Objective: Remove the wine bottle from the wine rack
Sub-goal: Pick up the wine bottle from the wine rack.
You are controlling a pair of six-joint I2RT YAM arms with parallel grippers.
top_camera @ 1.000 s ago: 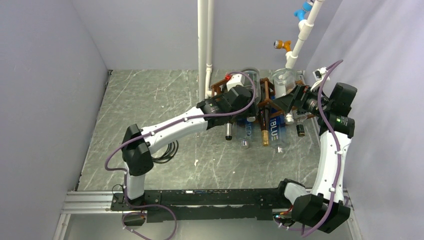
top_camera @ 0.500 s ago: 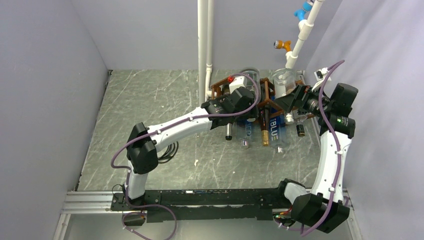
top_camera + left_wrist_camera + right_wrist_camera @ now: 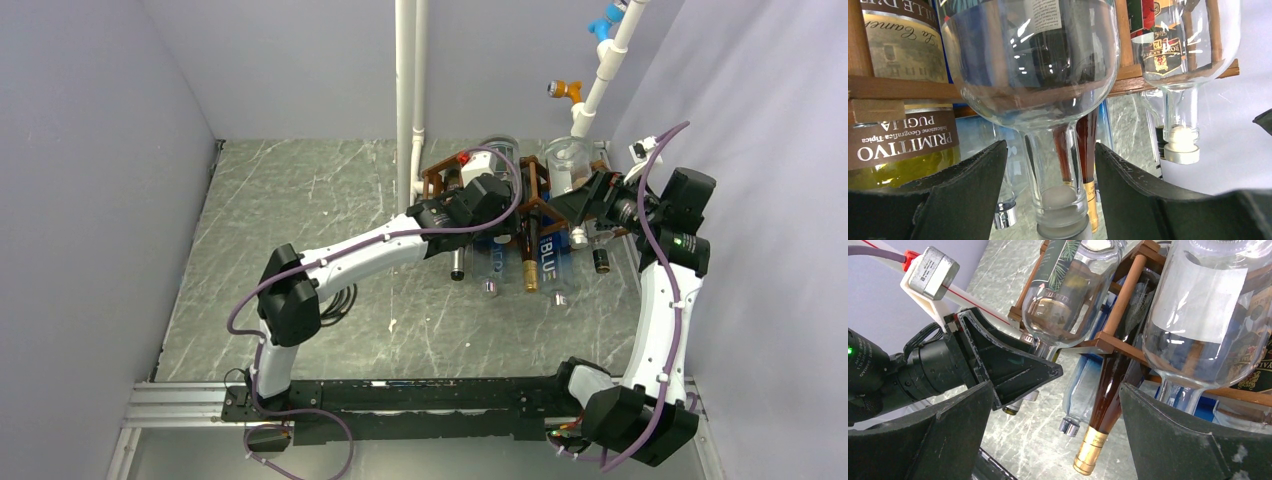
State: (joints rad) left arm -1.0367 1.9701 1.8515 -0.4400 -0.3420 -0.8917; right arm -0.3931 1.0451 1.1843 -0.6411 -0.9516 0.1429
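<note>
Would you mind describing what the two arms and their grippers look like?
Left arm and right arm: white shells, black joint housings, purple cables looping alongside. A green light glows near the right wrist. Left gripper and right gripper have broad, matte black, wedge-shaped fingers.

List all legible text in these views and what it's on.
"PRIMITIVO", "PUGLIA", "Indicazione Geografica Tipica": brown label, left edge of the left wrist view.
"BLUE": blue bottle, top view.
"La ...": cursive on the cream label above the brown one; the rest is unreadable.
Crest label, right side of the left wrist view: too small to read.
</note>
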